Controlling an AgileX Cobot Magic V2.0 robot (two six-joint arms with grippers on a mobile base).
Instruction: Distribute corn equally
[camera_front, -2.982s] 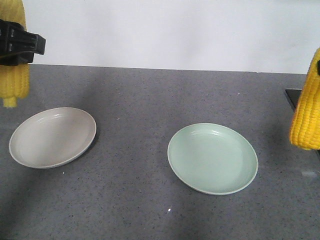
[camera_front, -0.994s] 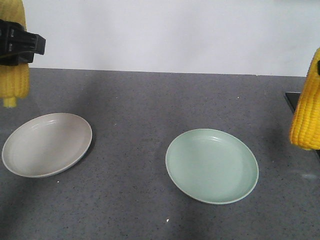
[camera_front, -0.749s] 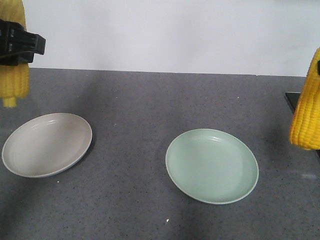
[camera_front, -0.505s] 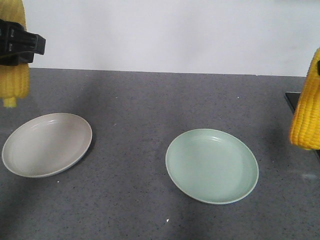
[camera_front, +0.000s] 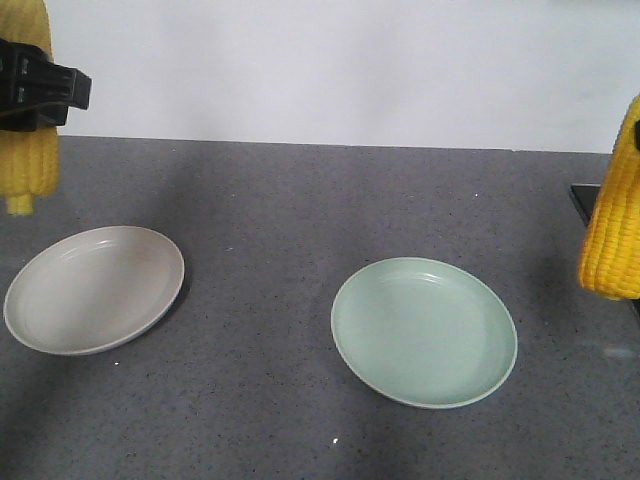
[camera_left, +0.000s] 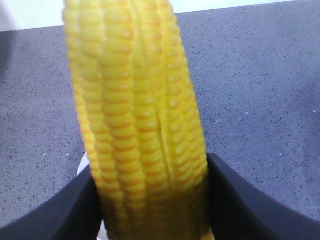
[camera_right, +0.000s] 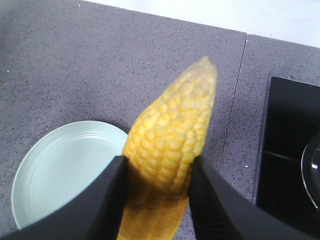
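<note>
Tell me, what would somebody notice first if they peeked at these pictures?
Two bright yellow corn cobs held up in the air: the left gripper pinches one cob at the left edge of the front view, and the right gripper holds the other cob at the right edge. Below them, on the grey counter, sit two bare plates, a beige plate and a pale green plate.

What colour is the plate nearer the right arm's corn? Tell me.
Pale mint green plate, clearest in the front-facing view; the other plate is beige.
</note>
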